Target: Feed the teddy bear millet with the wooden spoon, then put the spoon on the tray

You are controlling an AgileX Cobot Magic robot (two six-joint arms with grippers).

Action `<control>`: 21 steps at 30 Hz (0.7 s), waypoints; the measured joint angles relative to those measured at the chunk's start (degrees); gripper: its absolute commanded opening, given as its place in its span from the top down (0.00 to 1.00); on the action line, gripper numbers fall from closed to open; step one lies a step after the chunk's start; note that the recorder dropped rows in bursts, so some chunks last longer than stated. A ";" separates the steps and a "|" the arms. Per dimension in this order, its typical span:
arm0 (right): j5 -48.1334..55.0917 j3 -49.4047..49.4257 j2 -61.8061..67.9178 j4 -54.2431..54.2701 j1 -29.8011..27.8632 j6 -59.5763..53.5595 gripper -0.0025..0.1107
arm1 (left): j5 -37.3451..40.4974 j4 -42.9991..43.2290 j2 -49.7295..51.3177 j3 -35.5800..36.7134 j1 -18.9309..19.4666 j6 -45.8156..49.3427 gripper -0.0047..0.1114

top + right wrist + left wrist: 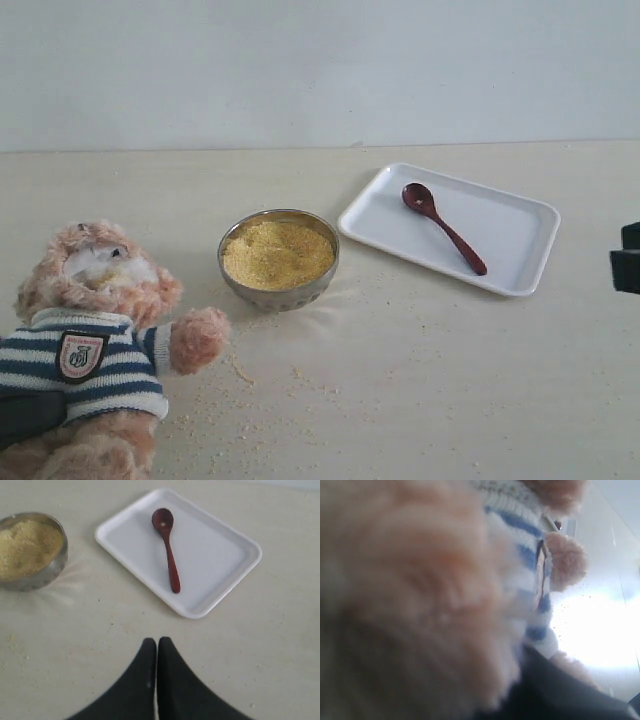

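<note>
A fluffy light-brown plush teddy bear [90, 330] in a navy-and-white striped shirt with a shield badge sits at the near left corner of the pale desk [450, 380]. Its head is tipped back and one paw is stretched towards the round metal bowl [280, 298] near the middle. The bowl is heaped with fine yellow millet [278, 253], and loose grains [240, 405] lie scattered on the desk between bowl and bear. Just right of the bowl, not touching it, lies the flat white rectangular tray [520, 240] with rounded corners and a low rim, set at a slant. The small dark reddish-brown glossy wooden spoon [443, 227] lies flat inside the tray, hollow side up, with a few yellow specks in its oval end. That end points to the tray's far left and the slim handle to its near right. The right pincer [157, 647] hangs over bare desk on the near side of the tray, apart from it, its two black fingers pressed together with nothing between them. The left pincer [560, 695] shows only as a dark blurred shape against the bear's fur; it is gripping the bear.
</note>
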 measured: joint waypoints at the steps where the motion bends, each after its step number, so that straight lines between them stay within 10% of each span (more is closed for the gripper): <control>1: 0.11 0.00 -1.62 0.00 0.00 0.00 0.98 | 0.00 0.00 0.00 0.00 0.00 0.00 0.92; 14: -2.04 1.89 -15.72 -0.12 -0.38 0.11 0.98 | 0.00 0.00 0.00 0.00 0.00 0.00 0.92; 21: -20.59 19.37 -27.42 -0.40 -1.82 -0.16 0.98 | 0.00 0.00 0.00 0.00 0.00 0.00 0.92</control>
